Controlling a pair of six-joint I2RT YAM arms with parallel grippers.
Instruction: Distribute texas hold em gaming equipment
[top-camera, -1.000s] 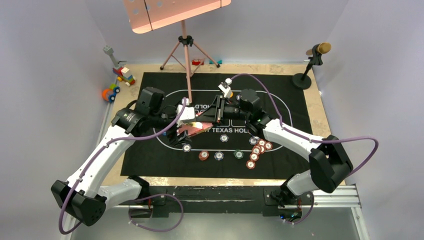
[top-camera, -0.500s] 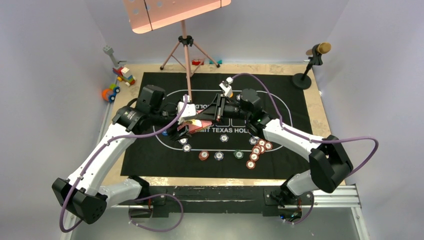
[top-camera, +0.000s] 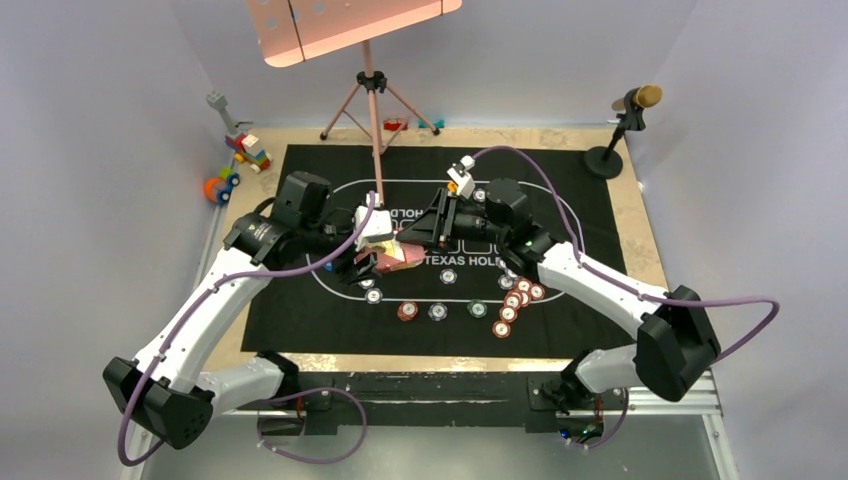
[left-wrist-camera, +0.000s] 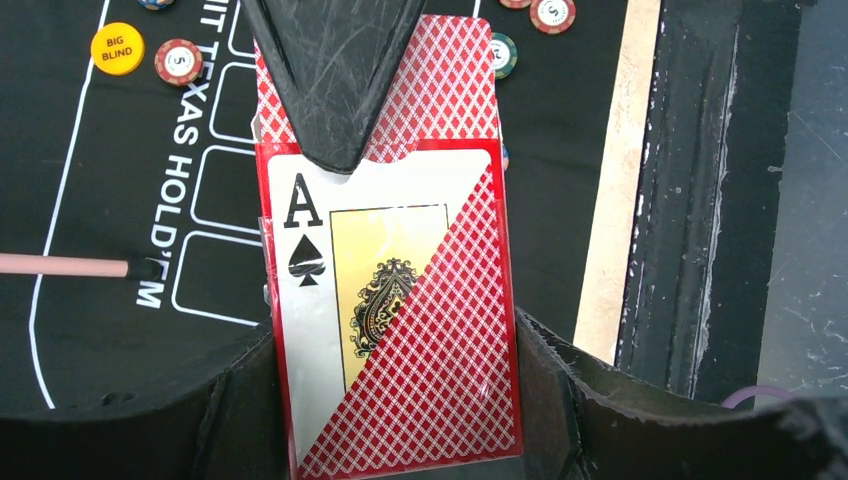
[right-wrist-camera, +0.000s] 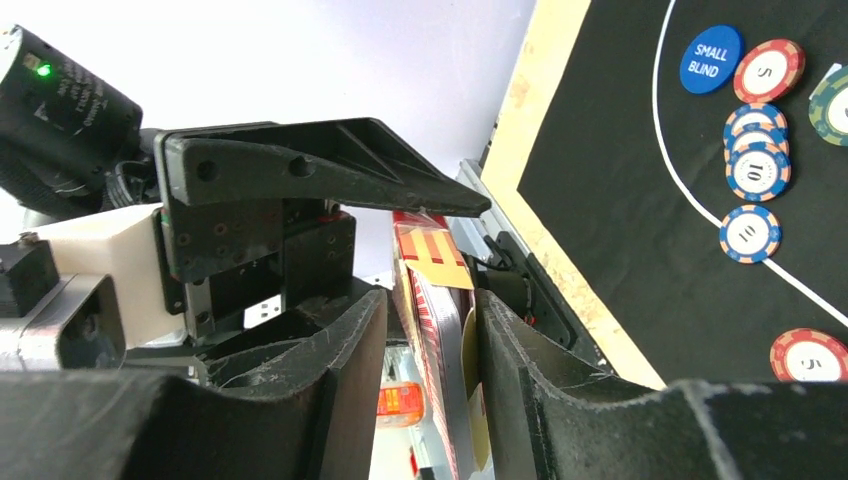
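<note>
Clamped tight at left in the left end effector (left-wrist-camera: 400, 420): the box (left-wrist-camera: 420, 330), raised over the mat (top-camera: 300, 170). Poking from its open mouth, the cards (left-wrist-camera: 440, 100), between the right end effector's part-open fingers. Risk ahead: pulling askew, snagging on the mouth, dragging the box loose, or spilling cards onto the chips (top-camera: 512, 300) further right.

Tan worktop (top-camera: 520, 137), black printed felt mat (top-camera: 590, 195) covering its middle, toy blocks (top-camera: 248, 150) at ten o'clock, pink tripod stand (top-camera: 372, 85) at twelve, small microphone stand (top-camera: 604, 160) at two.
</note>
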